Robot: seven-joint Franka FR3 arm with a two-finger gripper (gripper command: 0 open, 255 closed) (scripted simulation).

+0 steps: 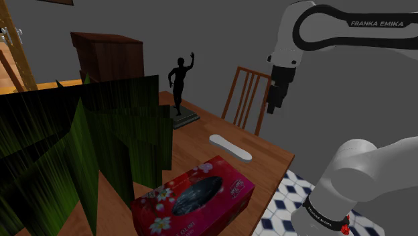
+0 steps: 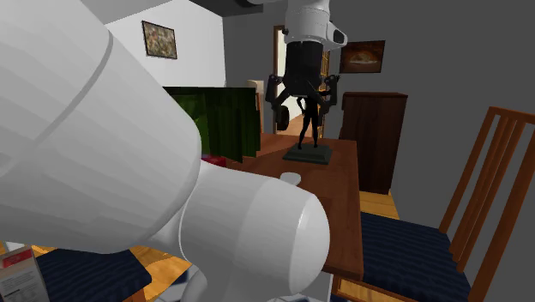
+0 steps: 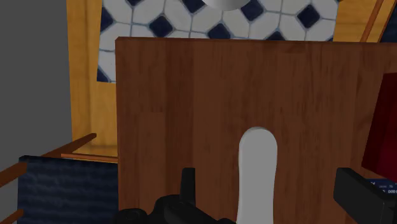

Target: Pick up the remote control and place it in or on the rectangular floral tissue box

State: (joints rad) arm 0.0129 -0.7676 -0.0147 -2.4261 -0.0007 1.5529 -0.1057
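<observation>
One red floral box [image 1: 194, 198] is noted nearest on the table [image 1: 264, 151]. One white remote [image 1: 230, 147] is seen lying flat just beyond it, apart from it, near the table's edge. The gripper [image 1: 272, 106] is held well above the remote, jaws spread and empty. Step judged: approach, grasp not yet made. A straight descent is called for, with the fingers closed across the remote's narrow width. Farthest, one dark statuette [image 1: 181, 84] is recorded.

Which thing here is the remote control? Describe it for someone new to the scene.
On the brown wooden table, between the dark figurine and the red floral tissue box, lies the remote control, near the edge by the wooden chair. It alone is a flat, plain white, round-ended oblong; its neighbours are dark or red.
</observation>
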